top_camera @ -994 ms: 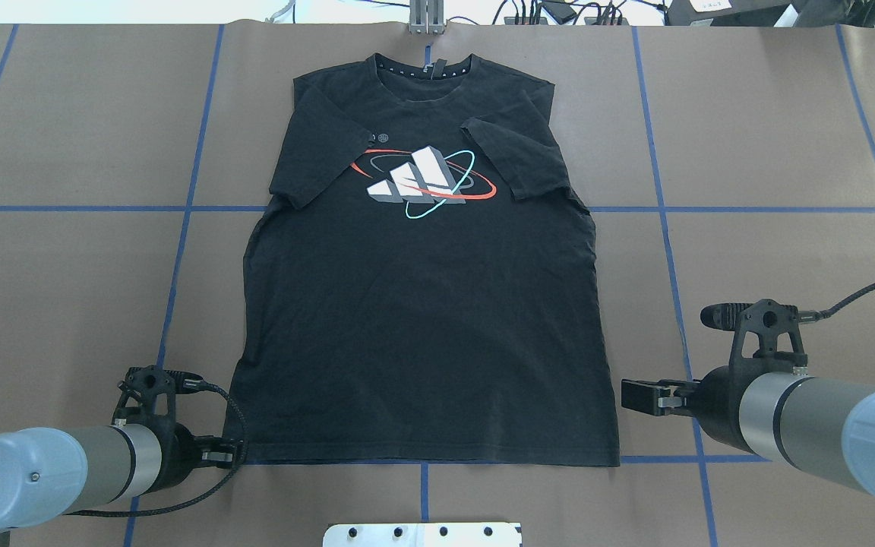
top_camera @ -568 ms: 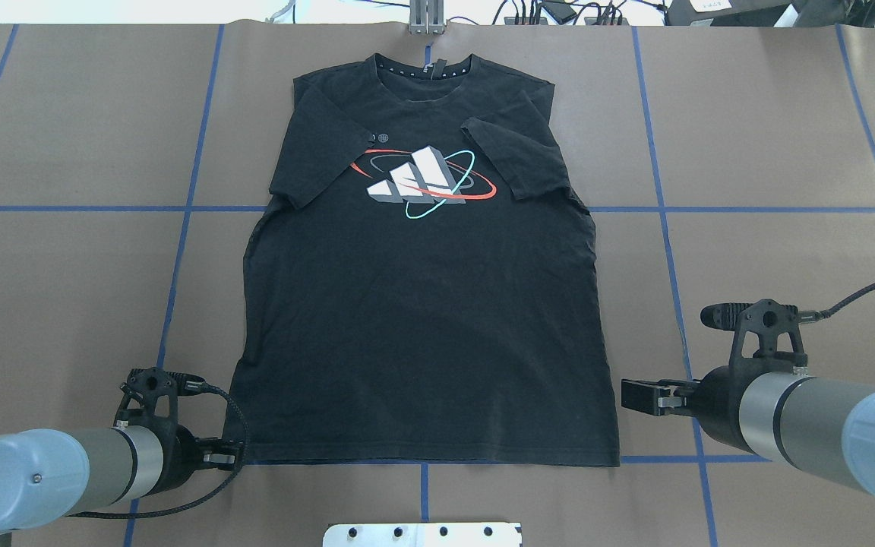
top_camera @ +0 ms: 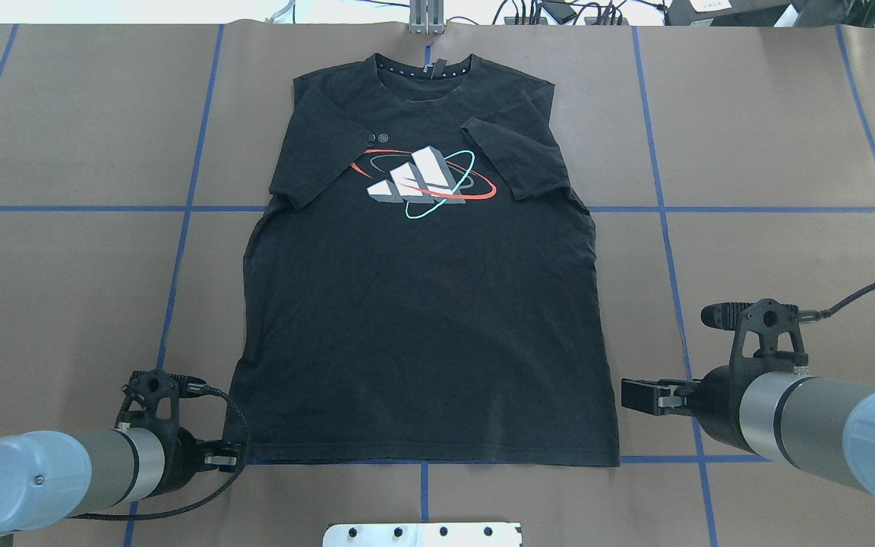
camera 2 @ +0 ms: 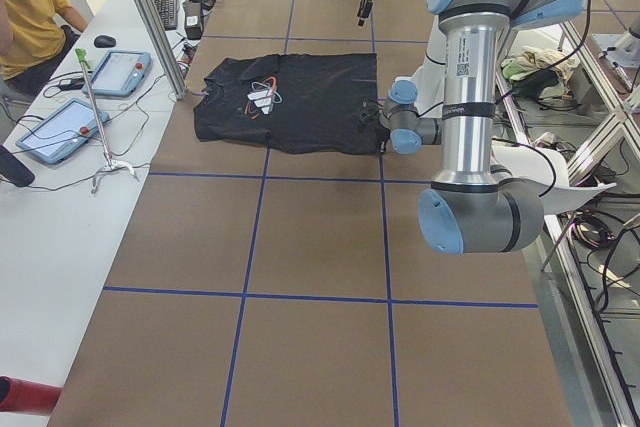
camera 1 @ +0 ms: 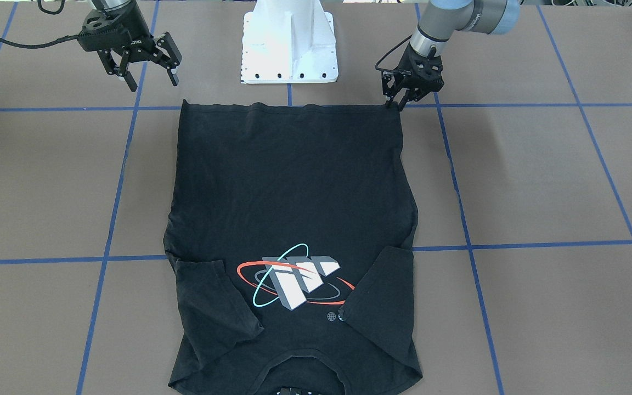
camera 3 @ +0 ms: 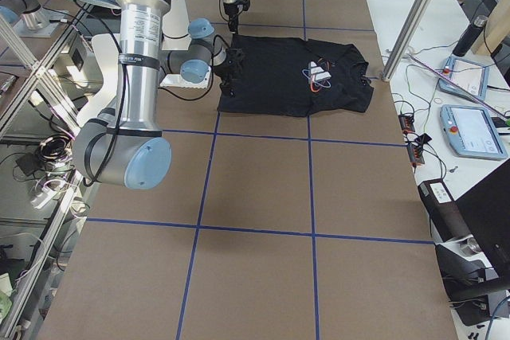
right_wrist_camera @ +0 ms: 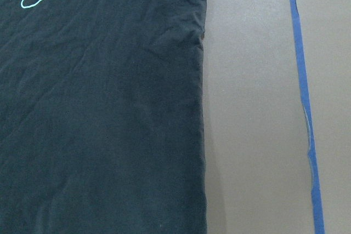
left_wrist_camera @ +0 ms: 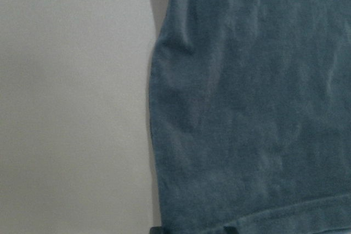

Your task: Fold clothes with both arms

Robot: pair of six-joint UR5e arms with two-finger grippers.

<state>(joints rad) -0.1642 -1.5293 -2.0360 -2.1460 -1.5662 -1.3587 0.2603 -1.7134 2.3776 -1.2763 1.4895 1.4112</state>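
Observation:
The black T-shirt (top_camera: 422,319) lies flat, front up, collar at the far edge, both sleeves folded in onto the chest; it also shows in the front view (camera 1: 288,186). My left gripper (top_camera: 226,453) is low at the shirt's near-left hem corner, also seen in the front view (camera 1: 394,104). The left wrist view shows the cloth (left_wrist_camera: 247,108) very close, with two dark fingertips (left_wrist_camera: 156,229) apart at the hem. My right gripper (camera 1: 153,83) is open and empty, raised just outside the near-right hem corner (top_camera: 631,395). The right wrist view shows the shirt's side edge (right_wrist_camera: 200,135).
The white pedestal base (camera 1: 288,49) stands just behind the hem, between the arms. Blue tape lines (top_camera: 665,228) grid the brown table. A metal post (top_camera: 426,19) stands beyond the collar. An operator (camera 2: 25,7) and tablets (camera 2: 60,127) are past the table's far side.
My left arm has eased slightly back and lower at the hem corner. The right arm and the shirt have not moved.

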